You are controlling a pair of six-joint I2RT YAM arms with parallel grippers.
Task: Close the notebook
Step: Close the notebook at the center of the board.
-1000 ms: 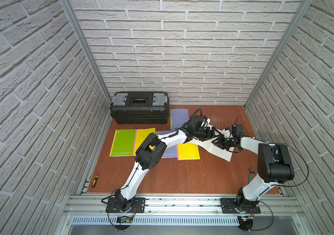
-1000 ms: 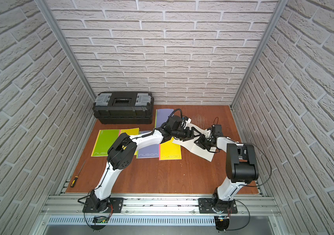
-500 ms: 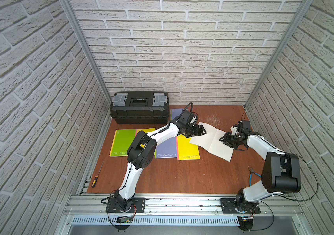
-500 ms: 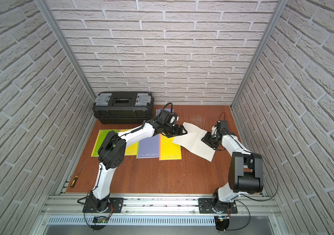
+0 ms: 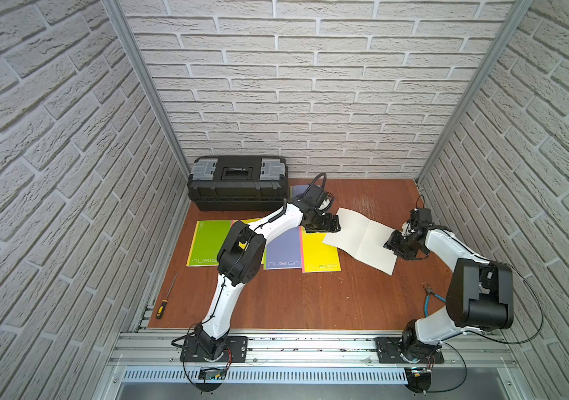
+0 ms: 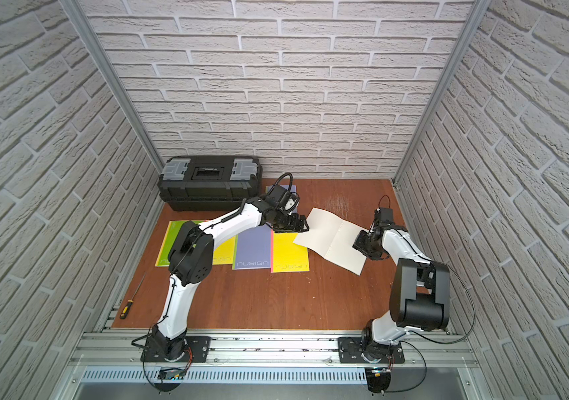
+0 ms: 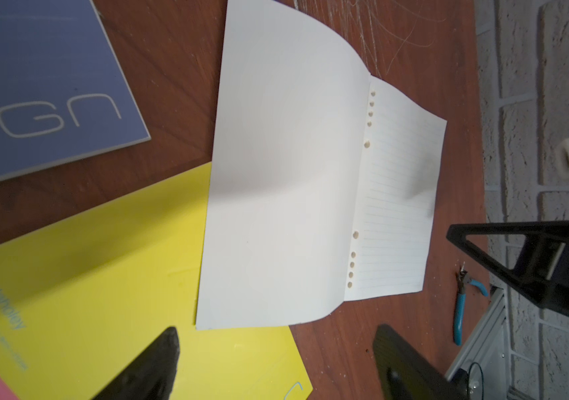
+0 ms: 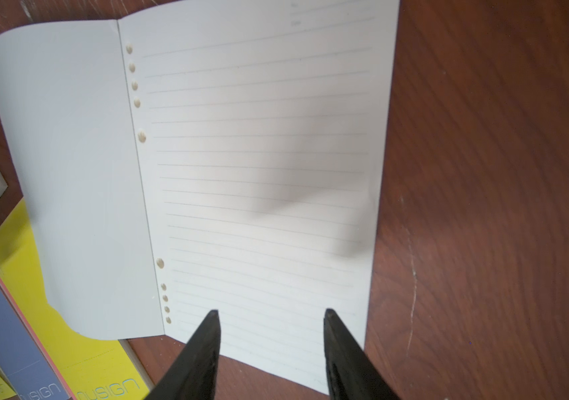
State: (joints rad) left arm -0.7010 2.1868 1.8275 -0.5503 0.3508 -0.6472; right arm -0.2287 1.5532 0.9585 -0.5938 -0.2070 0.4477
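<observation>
Open white lined-paper notebook [image 5: 362, 239] [image 6: 332, 239] lies on the brown wooden table [image 5: 310, 301], right of centre and spread wide, so not closed. The right leaf [image 8: 259, 173] is ruled with punched holes along the fold and lies flat. The blank left leaf [image 7: 283, 194] bows up a bit, and its near corner overlaps the yellow-cover notebook [image 5: 317, 254] [image 7: 103, 277].

Right gripper [image 5: 399, 244] [image 8: 271, 311] is over the ruled leaf near its outer edge. Jaws are apart with bare page showing between the tips and nothing gripped. Contact with the paper: cannot tell.

Left gripper [image 5: 326, 225] [image 7: 276, 329] is at the blank leaf's outer edge, above the yellow cover. Jaws are spread wide and empty, tips short of the paper edge.

Left of the yellow one are a flat purple-cover notebook [image 5: 283, 249] [image 7: 34, 86] and a flat green-cover notebook [image 5: 207, 242]. A black plastic toolbox with grey latches [image 5: 238, 181] sits at the back left. A thin screwdriver with yellow-black handle [image 5: 162, 306] lies at the table's left edge. Blue-handled pliers [image 5: 430, 301] [image 7: 463, 304] lie near the right arm's elbow.
</observation>
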